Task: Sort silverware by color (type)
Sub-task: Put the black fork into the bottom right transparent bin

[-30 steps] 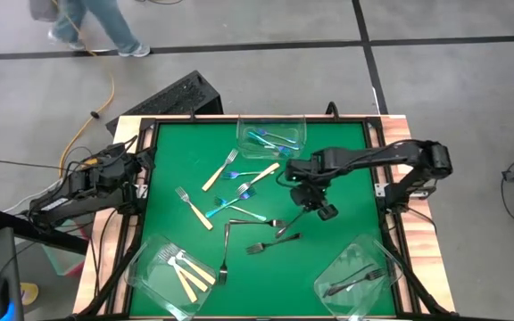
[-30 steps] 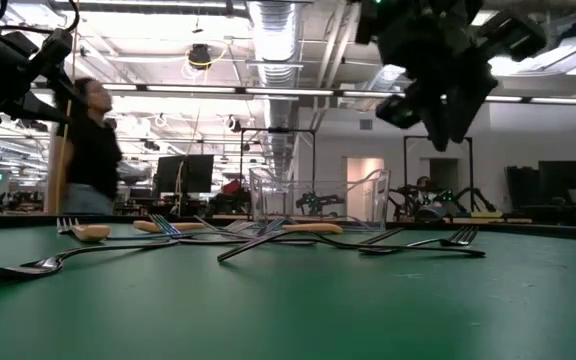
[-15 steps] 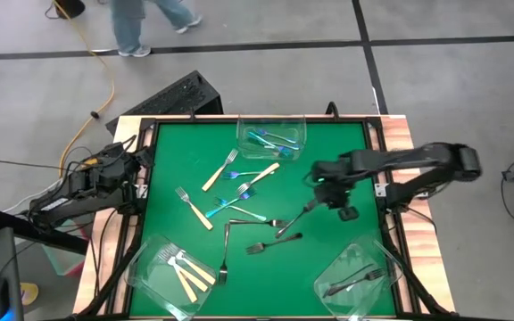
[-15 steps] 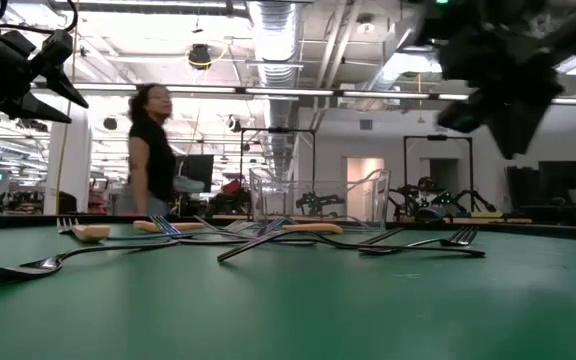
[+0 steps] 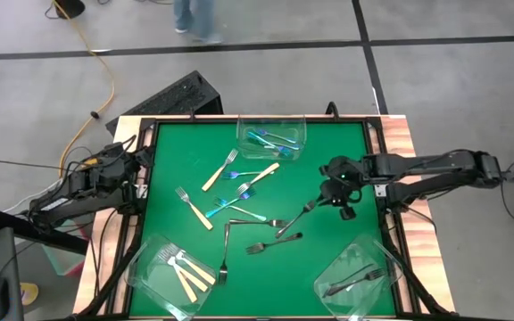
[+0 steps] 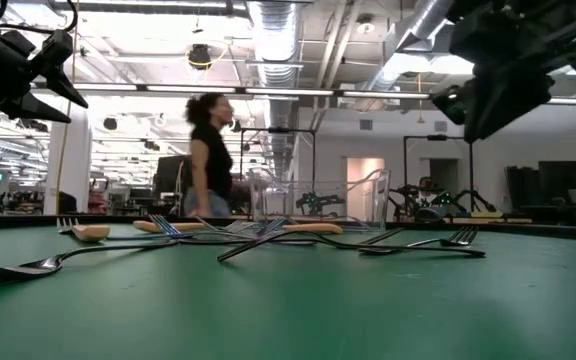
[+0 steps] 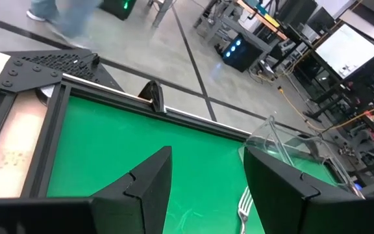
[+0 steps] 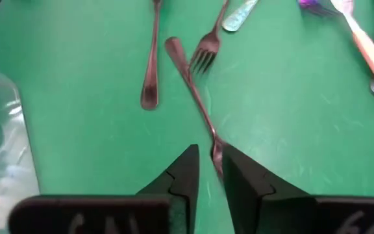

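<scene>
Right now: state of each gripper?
Left gripper: jaws open, holding nothing, parked at the table's left edge.
Right gripper: over a dark grey fork; jaws slightly open.

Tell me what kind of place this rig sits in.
Most likely a robotics lab or workshop: a bare grey concrete floor marked with dark lines, exposed ceiling ducts overhead, and computer monitors on benches behind the green-topped table.
</scene>
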`<state>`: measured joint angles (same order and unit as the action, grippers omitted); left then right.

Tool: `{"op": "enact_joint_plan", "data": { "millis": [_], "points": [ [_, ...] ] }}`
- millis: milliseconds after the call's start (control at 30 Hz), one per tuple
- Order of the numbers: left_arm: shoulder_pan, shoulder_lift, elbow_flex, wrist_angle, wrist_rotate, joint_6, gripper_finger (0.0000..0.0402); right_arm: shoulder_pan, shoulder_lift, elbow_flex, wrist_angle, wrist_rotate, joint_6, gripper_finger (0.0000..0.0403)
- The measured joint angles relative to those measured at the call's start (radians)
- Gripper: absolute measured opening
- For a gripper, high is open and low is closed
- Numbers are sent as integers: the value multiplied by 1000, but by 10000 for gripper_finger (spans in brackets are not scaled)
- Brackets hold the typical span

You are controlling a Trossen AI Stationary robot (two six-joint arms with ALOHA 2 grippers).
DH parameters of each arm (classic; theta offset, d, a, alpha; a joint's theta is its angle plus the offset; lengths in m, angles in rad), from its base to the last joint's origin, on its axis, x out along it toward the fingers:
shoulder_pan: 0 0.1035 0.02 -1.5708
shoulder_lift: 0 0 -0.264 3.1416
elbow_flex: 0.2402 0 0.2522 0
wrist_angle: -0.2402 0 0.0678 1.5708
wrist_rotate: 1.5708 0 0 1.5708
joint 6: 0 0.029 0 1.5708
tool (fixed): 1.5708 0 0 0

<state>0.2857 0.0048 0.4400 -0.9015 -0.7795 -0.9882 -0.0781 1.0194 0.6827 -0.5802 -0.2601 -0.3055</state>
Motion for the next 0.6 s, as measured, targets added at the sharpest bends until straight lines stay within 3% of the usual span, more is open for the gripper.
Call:
{"op": "enact_joint_plan", "data": {
  "millis": [333, 600],
  "points": [
    [0, 0, 0, 0, 0, 0, 176, 0, 191, 0, 53, -2, -76, 203],
    [0, 0, 0, 0, 0, 0, 176, 27, 377, 0, 147, -2, -243, 219]
  ]
}}
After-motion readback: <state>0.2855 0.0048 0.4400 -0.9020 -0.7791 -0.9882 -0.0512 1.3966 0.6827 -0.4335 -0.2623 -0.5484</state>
